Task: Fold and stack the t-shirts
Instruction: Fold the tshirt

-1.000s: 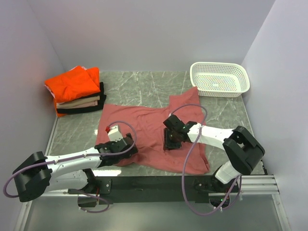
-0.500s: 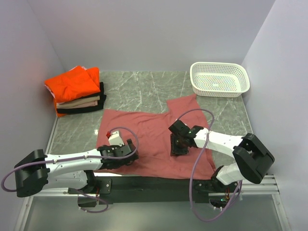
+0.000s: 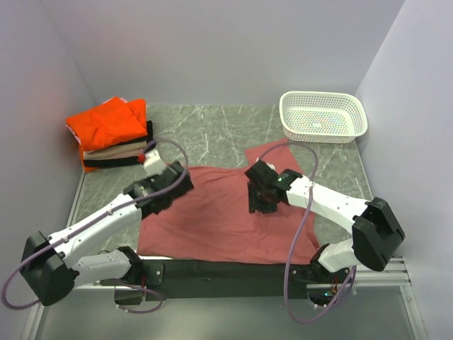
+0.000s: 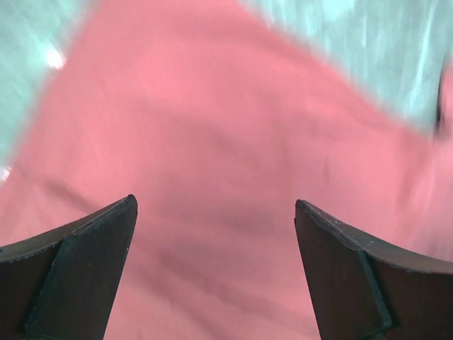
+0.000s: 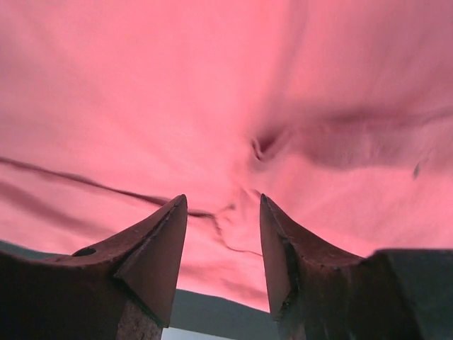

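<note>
While both arms hang over it, one grey-green marble-pattern table point(image 3: 212, 131) carries everything.

Four t-shirts in total. One dusty-red shirt point(image 3: 212, 216) is unfolded, soft matte cloth, spread nearly flat at centre-near table, with its near edge at the table's front. Its long axis runs left-right. One sleeve corner point(image 3: 272, 150) points far-right toward the basket. There are shallow creases and one small pucker point(image 5: 260, 145) just ahead of the right fingertips.

The other three are folded and stacked at the far-left corner: bright orange shirt point(image 3: 106, 126) on top, a rumpled slab; beige shirt point(image 3: 117, 151) under it; black shirt point(image 3: 122, 161) at the bottom. The stack lies close to the red shirt.

One white perforated plastic basket point(image 3: 287, 113), oval, sits far-right, near that sleeve.

Two grippers with dark wedge fingers. Left gripper point(image 4: 214, 205) is above the shirt's left part, jaws wide, nothing between. Right gripper point(image 5: 223, 198) is over the shirt's right-centre, jaws a narrow gap apart, no cloth pinched.
</note>
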Robot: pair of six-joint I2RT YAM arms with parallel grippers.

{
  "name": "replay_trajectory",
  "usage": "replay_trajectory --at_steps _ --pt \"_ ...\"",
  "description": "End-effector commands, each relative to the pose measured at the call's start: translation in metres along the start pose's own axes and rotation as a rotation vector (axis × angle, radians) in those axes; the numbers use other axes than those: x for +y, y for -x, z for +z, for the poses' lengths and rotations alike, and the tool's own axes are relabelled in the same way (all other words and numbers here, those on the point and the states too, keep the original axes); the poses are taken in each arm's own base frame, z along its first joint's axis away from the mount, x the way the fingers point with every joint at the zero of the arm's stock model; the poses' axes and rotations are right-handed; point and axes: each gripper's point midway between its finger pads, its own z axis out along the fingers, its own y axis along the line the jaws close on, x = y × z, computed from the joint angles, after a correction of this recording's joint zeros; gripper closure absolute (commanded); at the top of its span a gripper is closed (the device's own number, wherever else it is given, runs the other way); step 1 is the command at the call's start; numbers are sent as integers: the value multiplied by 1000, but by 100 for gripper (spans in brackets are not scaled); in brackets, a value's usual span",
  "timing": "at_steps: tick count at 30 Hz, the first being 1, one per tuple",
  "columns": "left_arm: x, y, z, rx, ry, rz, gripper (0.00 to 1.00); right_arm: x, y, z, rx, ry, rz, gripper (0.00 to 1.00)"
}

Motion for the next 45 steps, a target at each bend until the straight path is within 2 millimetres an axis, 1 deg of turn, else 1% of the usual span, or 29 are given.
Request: replay_trajectory --at_steps 1,2,3,4,5,6,7,8,9,10,11,12,13,14,15,16,17,19,20,22,23,24,27,29,35,38,41,45 --pt "-2 59 17 -118 -3 90 1 2 46 -28 -122 2 -11 47" --pt "5 78 29 -147 29 94 1 3 53 -31 -138 8 -10 47" --pt "5 85 40 -143 61 104 1 7 65 -39 -166 23 -7 47" --pt "9 93 48 -153 86 123 1 6 73 -43 -181 22 -2 47" --pt "17 105 57 -165 123 105 1 5 78 -46 -190 28 3 47" --pt "13 111 70 -164 119 97 1 8 84 -51 -211 47 6 46" --pt "14 117 76 -171 124 91 2 8 87 -53 -216 54 4 46" --pt "22 126 84 -177 143 83 3 8 89 -54 -216 73 12 46" --pt "19 133 95 -185 140 72 5 8 91 -57 -225 83 16 46" --pt "19 137 102 -178 136 66 6 7 90 -57 -224 87 14 46" --pt "24 149 108 -188 146 53 10 4 91 -59 -235 89 23 46" --pt "27 149 121 -175 158 49 13 0 88 -57 -229 81 25 46" --pt "25 150 128 -160 143 41 15 -2 88 -57 -232 81 33 46" --pt "29 158 134 -163 148 26 20 -4 86 -57 -232 84 36 46" --pt "31 151 147 -135 159 30 22 -9 84 -56 -232 84 50 46" --pt "29 154 153 -141 148 24 23 -11 82 -56 -233 84 53 46" --pt "28 151 164 -119 148 32 25 -12 82 -59 -243 90 59 46" --pt "25 151 174 -111 147 40 28 -18 78 -58 -243 84 72 46" --pt "24 147 184 -93 152 45 30 -19 76 -61 -250 90 77 46" --pt "21 144 192 -76 154 54 35 -24 72 -59 -248 87 88 46" --pt "19 145 195 -73 149 54 36 -26 72 -61 -256 91 94 46" --pt "20 139 202 -54 154 58 37 -28 69 -60 -252 86 97 46" --pt "23 133 213 -37 175 66 39 -34 65 -62 -259 83 110 46" --pt "26 129 219 -19 192 77 40 -38 67 -64 -270 81 123 46" --pt "35 117 229 9 230 84 43 -48 72 -64 -281 69 139 46" --pt "39 114 226 16 241 85 43 -52 75 -65 -285 68 146 46" --pt "40 115 218 8 240 77 42 -54 76 -63 -285 66 146 46" --pt "43 116 212 1 244 80 42 -55 74 -59 -272 69 149 46"
